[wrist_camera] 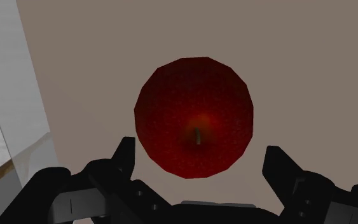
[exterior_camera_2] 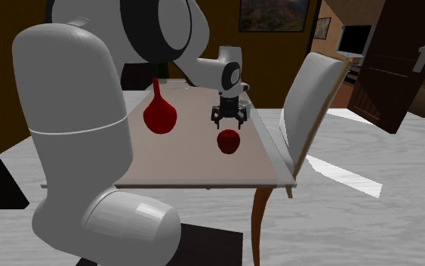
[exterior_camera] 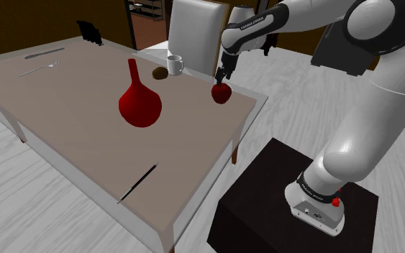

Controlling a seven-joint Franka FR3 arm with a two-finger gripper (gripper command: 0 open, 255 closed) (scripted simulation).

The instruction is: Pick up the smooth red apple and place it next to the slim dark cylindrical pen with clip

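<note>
The red apple point(exterior_camera: 221, 92) rests upright on the brownish table point(exterior_camera: 71, 122), close to the edge by the white chair. My black gripper point(exterior_camera: 222, 74) hangs just above it, open, with nothing held. The wrist view looks straight down on the apple point(wrist_camera: 194, 118) and its stem, with one finger point(wrist_camera: 125, 147) on each side and clear of it. In the second exterior view the gripper point(exterior_camera_2: 228, 121) sits directly over the apple point(exterior_camera_2: 228, 141). The slim dark pen point(exterior_camera: 137, 183) lies near the table's front edge, far from the apple.
A red long-necked vase point(exterior_camera: 139, 104) stands mid-table left of the apple. A white mug point(exterior_camera: 175, 65) and a small brown object point(exterior_camera: 160, 72) sit behind the apple. Cutlery point(exterior_camera: 39, 70) lies at the far left. A white chair point(exterior_camera: 193, 36) stands by the table.
</note>
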